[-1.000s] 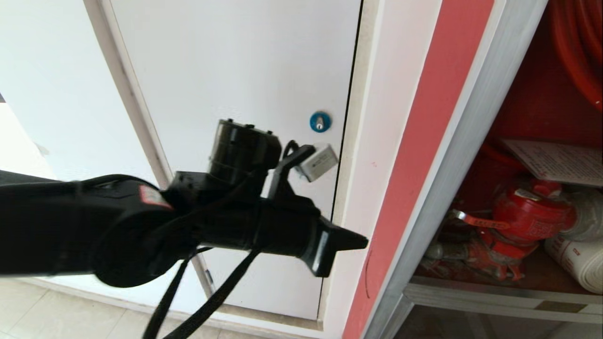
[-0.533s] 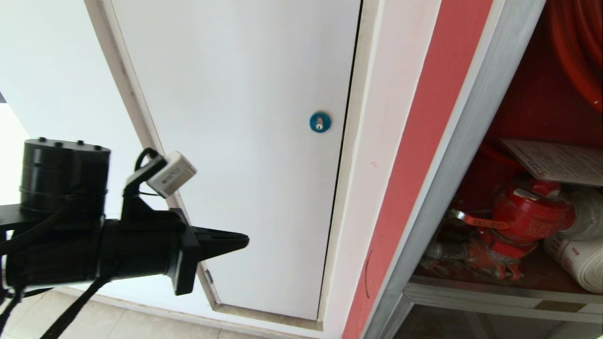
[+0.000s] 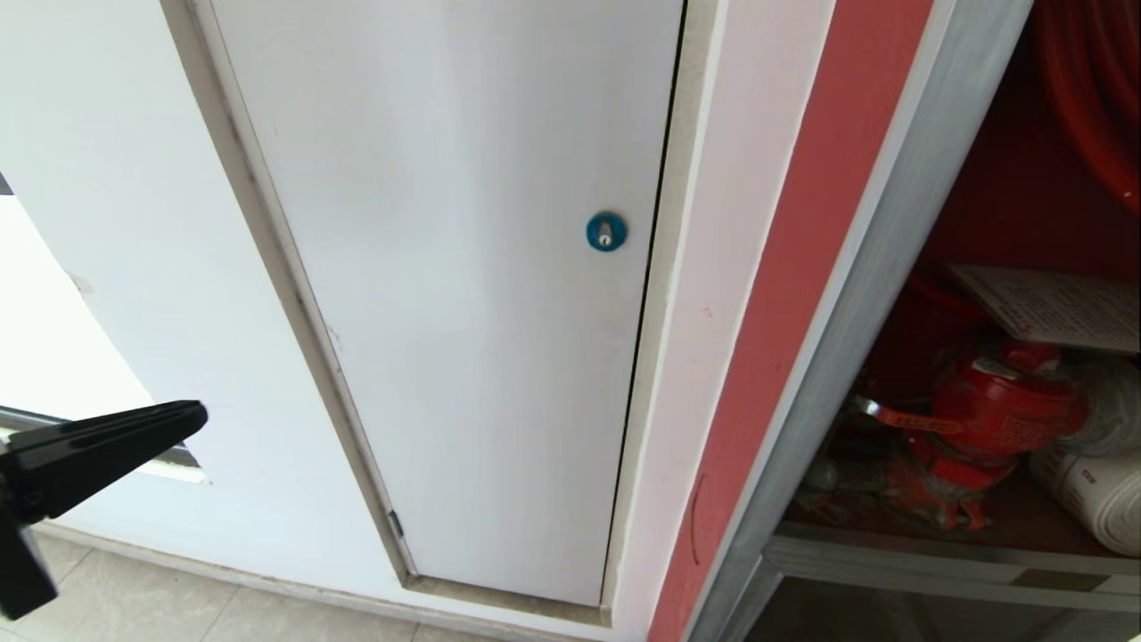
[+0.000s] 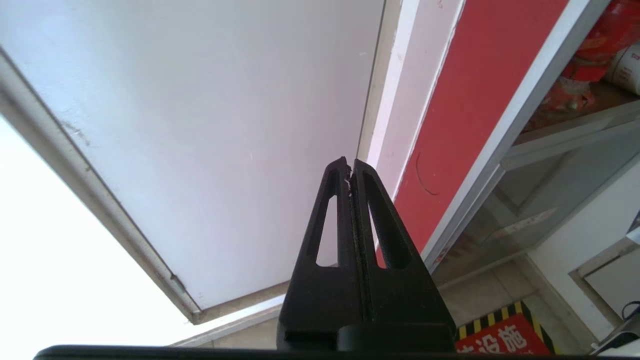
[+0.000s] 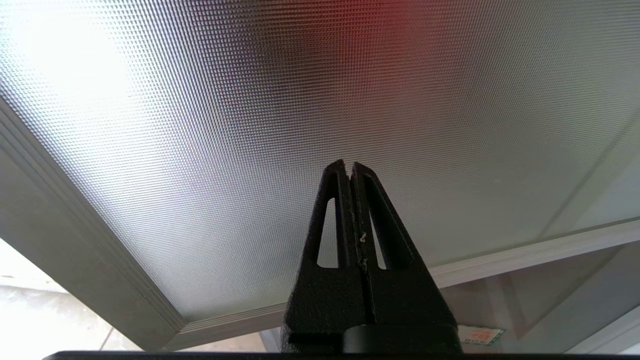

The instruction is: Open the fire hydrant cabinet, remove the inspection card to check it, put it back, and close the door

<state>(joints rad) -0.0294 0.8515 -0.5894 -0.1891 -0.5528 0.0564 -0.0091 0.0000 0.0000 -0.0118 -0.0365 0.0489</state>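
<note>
Head view: one cabinet (image 3: 900, 294) stands open at right with one card (image 3: 1056, 306) lying above one red valve (image 3: 1003, 406), while one left gripper (image 3: 192, 415), empty and pinched together, hovers far left; the right gripper (image 5: 350, 165) is likewise pinched together.

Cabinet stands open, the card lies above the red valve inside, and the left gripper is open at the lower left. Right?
Not quite: the left gripper is shut, fingers pressed together in the left wrist view. The inspection card does lie above the red valve in the open fire hydrant cabinet.
</note>
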